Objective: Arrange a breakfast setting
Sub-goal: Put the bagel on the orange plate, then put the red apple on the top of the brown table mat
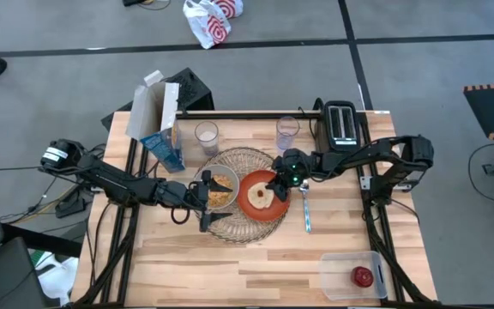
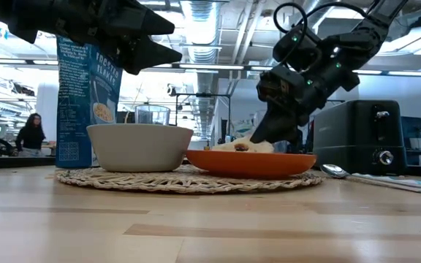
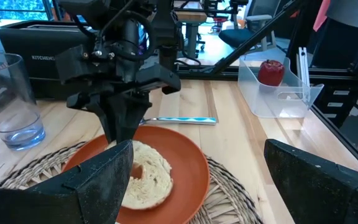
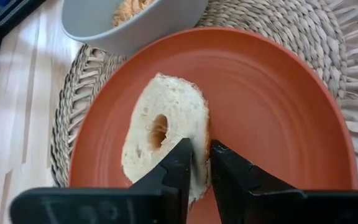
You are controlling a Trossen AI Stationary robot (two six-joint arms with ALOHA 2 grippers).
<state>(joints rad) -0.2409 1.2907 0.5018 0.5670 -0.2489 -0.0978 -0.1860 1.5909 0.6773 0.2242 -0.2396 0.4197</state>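
Note:
The round bread [image 4: 160, 130] lies on the orange plate [image 4: 278, 112], which sits on the round woven mat [image 1: 230, 230] beside the grey bowl [image 1: 221, 190] of cereal. My right gripper [image 4: 202, 163] is over the plate and shut on the bread. My left gripper [image 3: 191, 186] hangs open and empty above the bowl's left side [image 2: 137, 36]. The metal spoon [image 1: 305, 208] lies on the table right of the mat. Two clear glasses [image 1: 206, 135] [image 1: 287, 131] and the blue-white cereal box [image 1: 163, 148] stand behind the mat. The red apple [image 1: 364, 275] lies in the clear tub. My right gripper pinches the bread's edge [image 4: 199, 134] between its two fingers, on the side of the bread toward the table's right. The fingers come from above, slanting down from the right [image 2: 269, 131]. The bread is tilted on the plate.
The black toaster [image 1: 342, 124] stands at the far right, close behind my right arm. The clear plastic tub [image 1: 352, 275] sits at the near right corner. An open white box [image 1: 151, 107] stands at the far left corner. Bare tabletop lies along the near edge.

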